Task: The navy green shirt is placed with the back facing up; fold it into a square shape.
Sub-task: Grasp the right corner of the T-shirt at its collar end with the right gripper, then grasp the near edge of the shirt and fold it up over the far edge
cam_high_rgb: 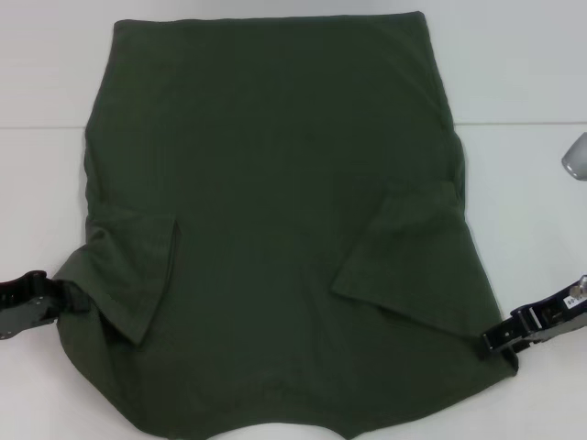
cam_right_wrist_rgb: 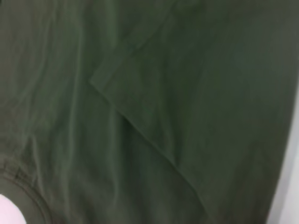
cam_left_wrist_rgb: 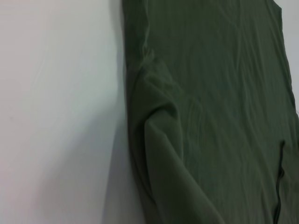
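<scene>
The navy green shirt (cam_high_rgb: 275, 211) lies flat on the white table, plain side up, collar toward me at the near edge. Both sleeves are folded inward onto the body: one on the left (cam_high_rgb: 138, 275), one on the right (cam_high_rgb: 404, 261). No lettering shows. My left gripper (cam_high_rgb: 44, 295) is at the shirt's left edge by the shoulder, touching the cloth. My right gripper (cam_high_rgb: 500, 339) is at the shirt's near right corner, against the cloth. The left wrist view shows the shirt's edge and a fold (cam_left_wrist_rgb: 210, 116). The right wrist view shows the folded sleeve (cam_right_wrist_rgb: 154, 107) and the collar (cam_right_wrist_rgb: 25, 196).
The white table (cam_high_rgb: 532, 73) shows bare to the left, right and behind the shirt. A grey rounded object (cam_high_rgb: 576, 156) sits at the right edge of the head view. The shirt's collar end reaches the near edge of the head view.
</scene>
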